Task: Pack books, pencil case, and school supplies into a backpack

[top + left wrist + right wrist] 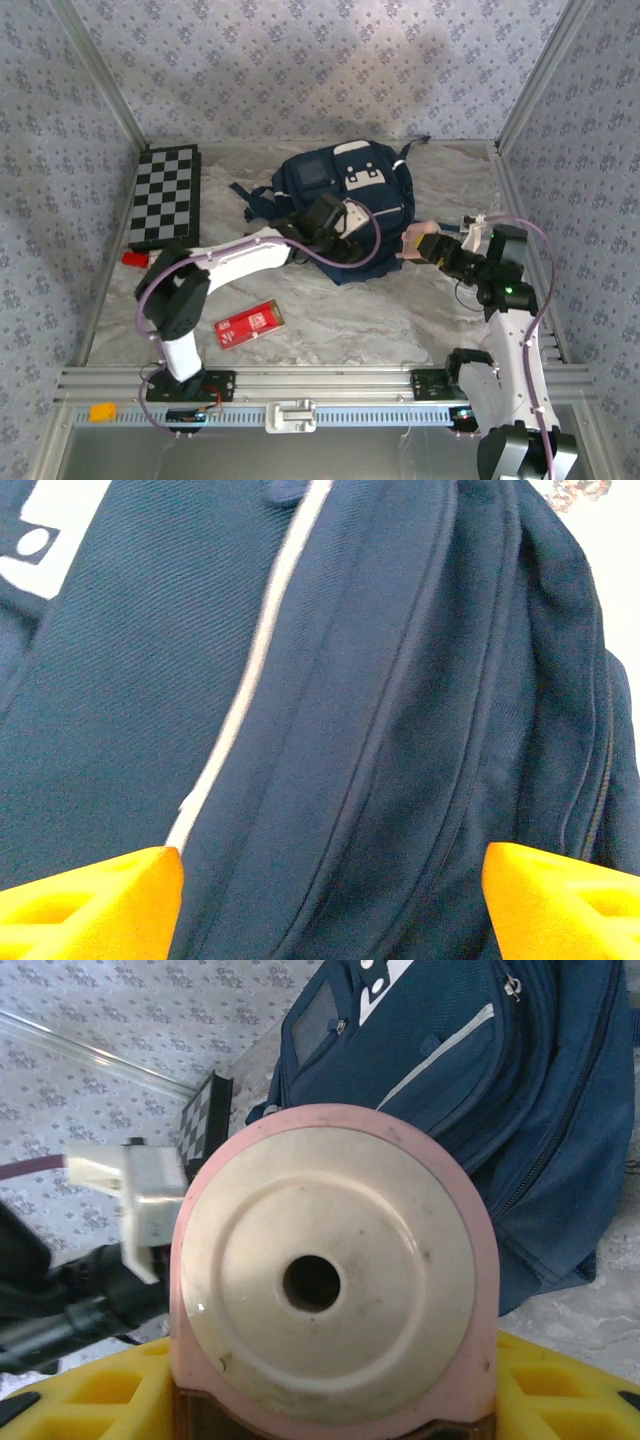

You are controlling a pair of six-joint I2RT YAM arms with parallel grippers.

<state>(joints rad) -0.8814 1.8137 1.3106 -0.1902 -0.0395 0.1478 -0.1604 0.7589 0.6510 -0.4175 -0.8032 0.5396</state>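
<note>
Closest to my right wrist lens sits a pink round thing (380,1260) with a cream face and a hole in the middle, perhaps a tape holder. My right pincer (325,1415) is clamped on it at a middling spread, yellow fingers (560,1390) on either side, just beside the right flank of the backpack (500,1110). It looks rigid and light with a smooth rim, so I judge it could slide if tipped; a grip low across its body suits it.

My left pincer (330,900) stands wide and holds nothing. Its yellow tips (90,900) are spread above the backpack's navy cloth, over a grey-white stripe (240,710) and closed-looking zip lines. The bag is soft and floppy and will sag and fold rather than lift as one piece. The place to take it is a seam or the lip beside a zip, not the flat panel. Whether its main mouth is open I cannot tell.

The red pencil case (251,322) lies flat on the table (400,320) near my left arm's base, well apart from the bag. It looks stiff, thin and probably slick, best pinched across its short edges.

The table is pale, marbled and smooth. A chequered board (165,195) lies at the far left with a small red block (135,259) by its near corner. Patterned walls (300,70) close three sides.
</note>
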